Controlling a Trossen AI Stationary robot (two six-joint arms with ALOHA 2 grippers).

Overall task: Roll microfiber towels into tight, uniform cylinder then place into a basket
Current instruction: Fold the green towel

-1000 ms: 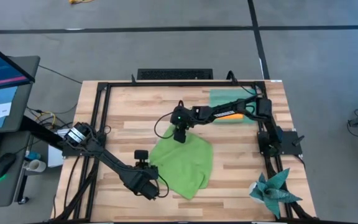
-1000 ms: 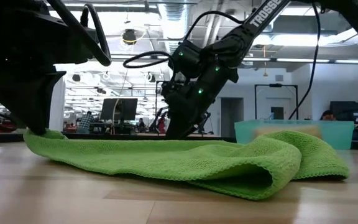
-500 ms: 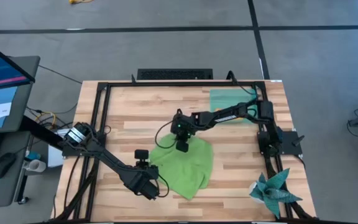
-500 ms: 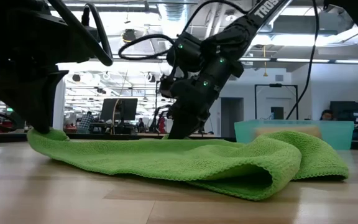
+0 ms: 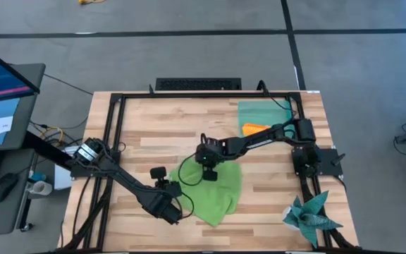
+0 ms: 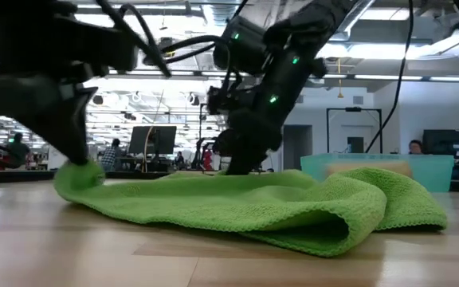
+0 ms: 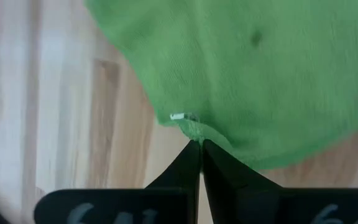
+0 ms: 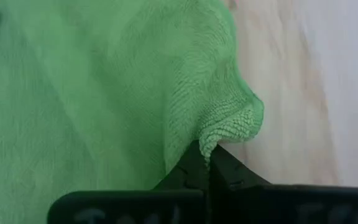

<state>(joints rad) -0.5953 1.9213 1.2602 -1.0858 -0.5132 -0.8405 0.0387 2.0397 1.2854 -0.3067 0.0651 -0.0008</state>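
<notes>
While both grippers — left gripper (image 7: 200,144) and right gripper (image 8: 207,155) — pinch only thin edge folds of the lime green towel (image 5: 213,187) between closed fingertips, a tug could slip either corner free — spoiling the roll.

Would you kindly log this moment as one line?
left gripper: shut on green towel edge | right gripper: shut on green towel | basket: holds orange towel
</notes>
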